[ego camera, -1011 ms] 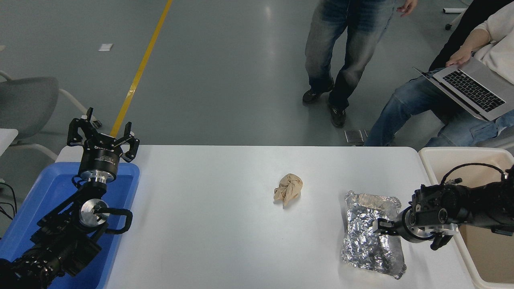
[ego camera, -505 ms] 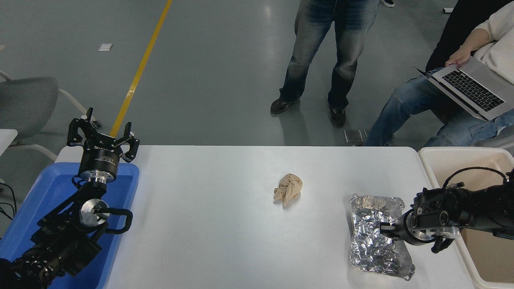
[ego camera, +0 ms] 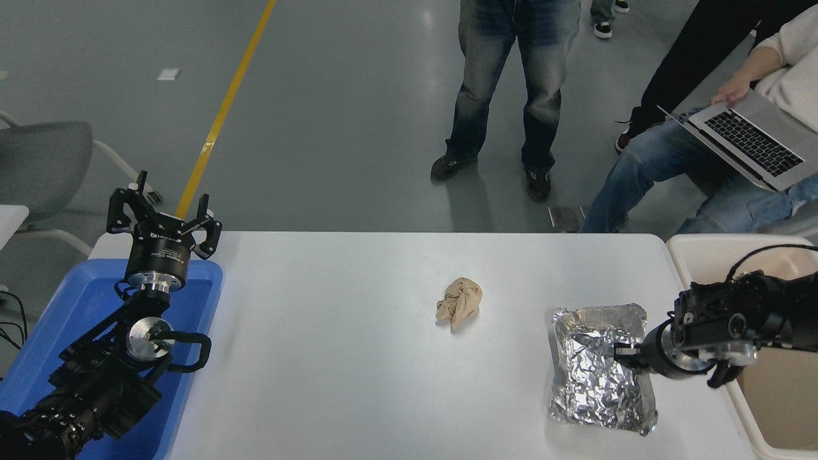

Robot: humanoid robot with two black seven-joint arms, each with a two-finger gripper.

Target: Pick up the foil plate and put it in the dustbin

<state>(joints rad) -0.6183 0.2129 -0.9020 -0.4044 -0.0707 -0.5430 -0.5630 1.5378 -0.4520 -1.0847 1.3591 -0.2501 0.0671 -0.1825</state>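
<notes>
The foil plate [ego camera: 597, 370], shiny crinkled silver, lies on the white table [ego camera: 332, 358] at the right front. My right gripper [ego camera: 624, 351] reaches in from the right edge and is shut on the plate's right rim, with its fingers mostly hidden against the foil. The dustbin [ego camera: 689, 248], cream with a tan inside, stands just off the table's right end, under my right arm. My left gripper [ego camera: 163, 214] is open and parked at the left over the blue tray.
A crumpled tan paper ball [ego camera: 459, 301] lies mid-table. A shallow blue tray [ego camera: 77, 300] sits at the left end. A person stands [ego camera: 505, 76] beyond the far edge. Another sits at the far right with a laptop [ego camera: 748, 137]. A grey chair [ego camera: 38, 160] stands at the left.
My right gripper has risen a little, and the foil plate has shifted only slightly. The standing person stepped to the left. The left arm has not moved.
</notes>
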